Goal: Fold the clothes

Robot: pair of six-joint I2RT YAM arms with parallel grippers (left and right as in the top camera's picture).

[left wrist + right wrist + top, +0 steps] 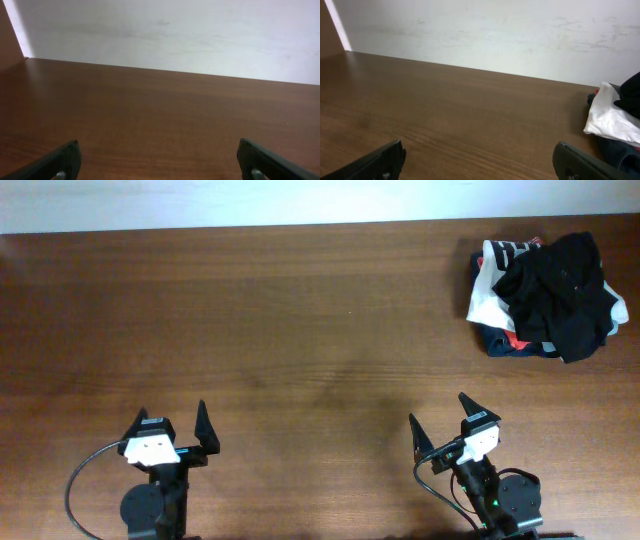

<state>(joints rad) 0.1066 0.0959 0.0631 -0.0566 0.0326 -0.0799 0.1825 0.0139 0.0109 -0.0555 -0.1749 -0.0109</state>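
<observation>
1. Overhead view: a brown wooden desk (pixel 320 330) with a pale wall (pixel 165 35) along its far edge.
2. The black top (pixel 565 285) lies in the far right corner of the desk, well apart from both arms. It rests crumpled on a small heap of other garments.
3. Orientation: the black top is bunched into a rounded mass about as wide as it is deep, so it shows no clear long axis. Neither collar, sleeve nor hem can be made out, and which way it points cannot be told.
4. Beneath it, a white garment (pixel 485 290) juts out on the left side of the heap. Navy and red fabric show at the heap's near edge.
5. The left pincer (pixel 172 420) sits at the near left of the desk, fingers spread wide and holding nothing.
6. The right pincer (pixel 438 415) sits at the near right, likewise spread and empty.
7. Right wrist view: the white garment and a black edge appear at the frame's right margin.
</observation>
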